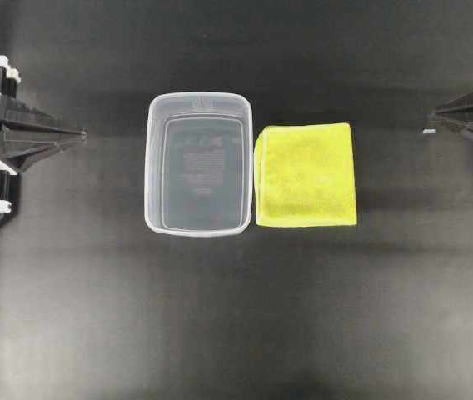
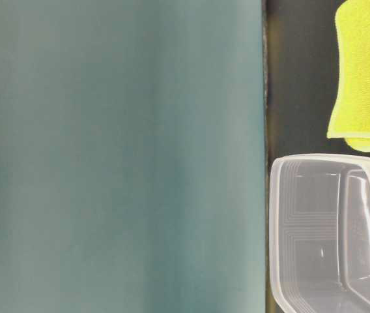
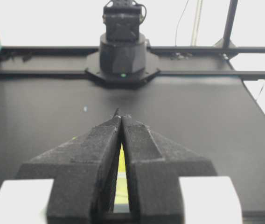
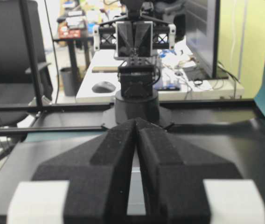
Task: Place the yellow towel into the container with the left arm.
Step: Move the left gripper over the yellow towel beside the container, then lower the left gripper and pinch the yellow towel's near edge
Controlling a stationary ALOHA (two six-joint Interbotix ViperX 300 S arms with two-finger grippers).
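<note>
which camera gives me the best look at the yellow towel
The overhead exterior view: the whole yellow towel lies folded on the table, just beside the container. The table-level view cuts it off at the frame edge, the left wrist view shows only a yellow sliver between the closed fingers, and the right wrist view shows none.

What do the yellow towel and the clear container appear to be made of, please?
The yellow towel looks like soft terry or microfibre cloth: a matte, fuzzy nap and layered folded edges. The container looks like translucent plastic, smooth and faintly glossy: the dark table shows through its base, and light glints off its moulded rim.
</note>
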